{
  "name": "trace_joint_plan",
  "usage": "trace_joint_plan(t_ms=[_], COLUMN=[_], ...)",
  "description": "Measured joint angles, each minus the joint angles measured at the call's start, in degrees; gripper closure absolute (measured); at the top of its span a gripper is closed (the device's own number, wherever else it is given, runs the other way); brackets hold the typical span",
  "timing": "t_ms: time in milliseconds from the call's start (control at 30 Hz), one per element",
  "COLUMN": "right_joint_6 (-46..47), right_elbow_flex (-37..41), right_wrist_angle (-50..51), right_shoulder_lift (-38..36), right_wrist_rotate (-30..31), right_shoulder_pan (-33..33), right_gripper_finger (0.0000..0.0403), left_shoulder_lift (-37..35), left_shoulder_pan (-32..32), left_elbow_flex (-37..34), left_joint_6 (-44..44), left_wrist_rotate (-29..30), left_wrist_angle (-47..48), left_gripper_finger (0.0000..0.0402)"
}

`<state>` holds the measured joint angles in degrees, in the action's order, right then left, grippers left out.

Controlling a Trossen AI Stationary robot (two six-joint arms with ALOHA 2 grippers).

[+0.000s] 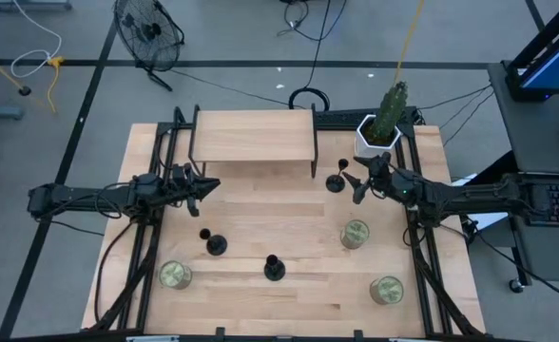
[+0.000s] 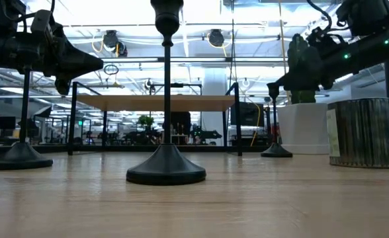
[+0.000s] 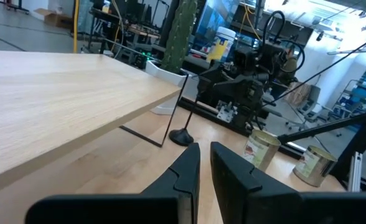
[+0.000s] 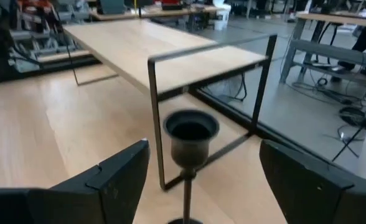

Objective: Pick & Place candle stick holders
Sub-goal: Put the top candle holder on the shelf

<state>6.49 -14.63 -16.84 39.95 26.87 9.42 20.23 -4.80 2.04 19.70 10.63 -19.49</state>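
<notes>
Beside the front right leg of the small wooden shelf (image 1: 254,136), one candle stick holder (image 1: 335,180) stands upright on the table (image 1: 289,294), its cup framed between the spread fingers of the right gripper (image 1: 360,183). Those fingers stand wide apart and touch neither cup nor stem, so the holder is released. Two more candle stick holders stand well apart from it, toward the front: one (image 1: 215,243) front-left, another (image 1: 274,268) near the middle.

Across the table the left gripper (image 1: 206,185) hangs clenched and empty by the shelf's left end.

My worry is the holder's shape: a thin stem on a small, flat, round base carries its cup high, so a finger brushing the cup as the arm moves could tip it. It also stands near the shelf's thin metal leg, which the outer finger might catch.

All three holders are matte black, with flared bases. The shelf has a pale wood top on a thin dark frame. Three shiny metal cans (image 1: 356,234) with paper labels stand on the light plank table, and a spiky green plant sits in a white pot (image 1: 375,136) behind the right arm.
</notes>
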Motion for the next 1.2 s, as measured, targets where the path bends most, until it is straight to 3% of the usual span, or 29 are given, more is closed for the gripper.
trace_joint_plan(t_ms=[400, 667, 933, 1200], right_joint_6=[1.75, 4.51, 5.04, 5.75], right_elbow_flex=[0.00, -0.02, -0.11, -0.11], right_wrist_angle=[-7.50, -11.74, -19.87, -20.86], right_shoulder_lift=[7.44, 12.34, 16.50, 19.10], right_wrist_rotate=[-0.13, -3.35, -4.53, -4.52], right_shoulder_pan=[2.15, 4.60, 5.23, 5.23], right_gripper_finger=[0.0093, 0.0088, 0.0099, 0.0123], left_shoulder_lift=[0.00, 0.01, 0.00, 0.00], left_shoulder_pan=[0.00, 0.00, 0.00, 0.00], left_elbow_flex=[0.00, 0.00, 0.00, 0.00], left_joint_6=[0.00, 0.00, -0.48, -0.46], left_wrist_rotate=[0.00, 0.00, 0.00, 0.00], left_wrist_angle=[-0.02, -0.02, -0.02, -0.02], left_gripper_finger=[0.0360, 0.0360, 0.0360, 0.0360])
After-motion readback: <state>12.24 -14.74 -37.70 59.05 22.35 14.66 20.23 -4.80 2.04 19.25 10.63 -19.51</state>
